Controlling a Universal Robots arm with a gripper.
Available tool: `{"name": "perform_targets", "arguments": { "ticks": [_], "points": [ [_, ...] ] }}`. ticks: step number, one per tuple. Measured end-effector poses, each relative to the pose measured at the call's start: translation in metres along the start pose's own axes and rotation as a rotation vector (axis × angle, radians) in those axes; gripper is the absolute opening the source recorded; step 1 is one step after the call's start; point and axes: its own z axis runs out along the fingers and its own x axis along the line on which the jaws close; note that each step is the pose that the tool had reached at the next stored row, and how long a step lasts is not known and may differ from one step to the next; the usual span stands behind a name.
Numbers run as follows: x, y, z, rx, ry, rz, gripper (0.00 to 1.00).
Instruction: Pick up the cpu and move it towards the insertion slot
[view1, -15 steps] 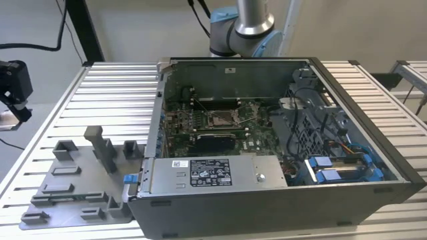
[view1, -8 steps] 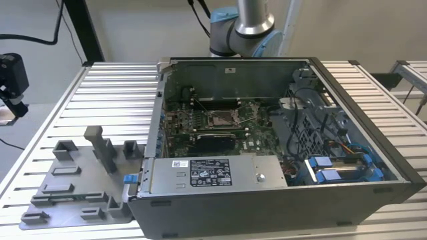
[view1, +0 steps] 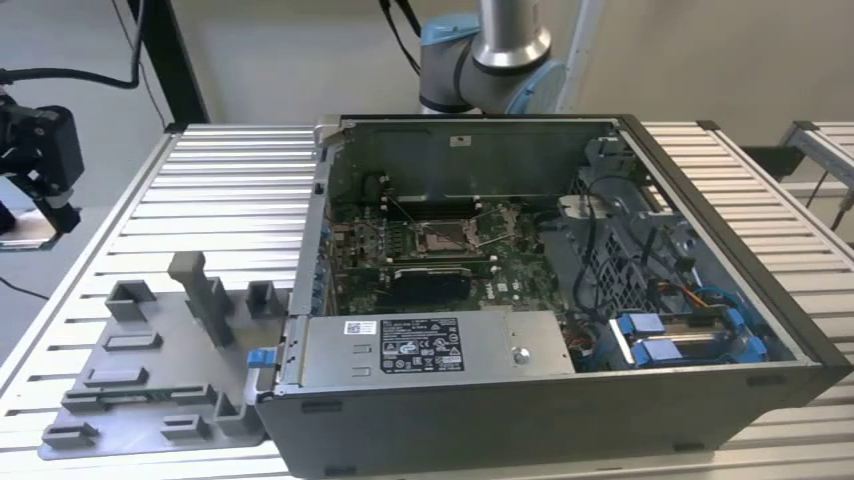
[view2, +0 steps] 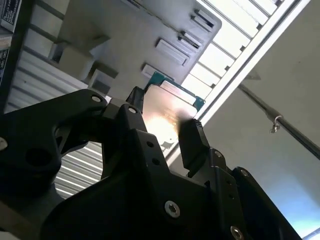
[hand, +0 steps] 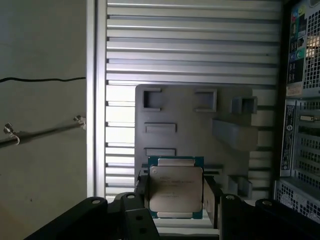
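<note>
The slatted metal counter (view1: 227, 170) carries everything, and in the first wrist view its rails (hand: 190, 50) run beneath and beyond the pincer. On it lies the open computer case (view1: 467, 150), tipped onto its side. This is probably so that the green board inside faces up and can be reached from above. The case stands off to one side of the pincer, with its vented wall (hand: 300, 150) just beside the tray.

The grey plastic tray (view1: 147, 380) sits on the counter beside the case. Its raised blocks likely keep parts in fixed spots for picking. In the first wrist view its flat bed (hand: 190, 125) lies below the pincer.

The pincer (hand: 176, 192) is clamped on the cpu (hand: 176, 187), with one black finger (hand: 141, 186) on each of two opposite edges. Gripping it by the edges probably leaves the metal face and the contact side untouched. The second wrist view shows the pincer (view2: 165, 122) the same way. There the cpu (view2: 167, 107) sits between the fingertips with its teal rim showing, and it appears lifted clear of the tray.

The insertion slot (view1: 447, 235) is a silver-framed socket deep in the case, well apart from the pincer.
</note>
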Motion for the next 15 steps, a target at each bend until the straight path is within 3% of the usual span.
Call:
{"name": "perform_targets", "arguments": {
  "ticks": [15],
  "points": [
    [-0.0452, 0.0070, 0.0005, 0.0000, 0.0000, 0.000, 0.00]
  ]
}}
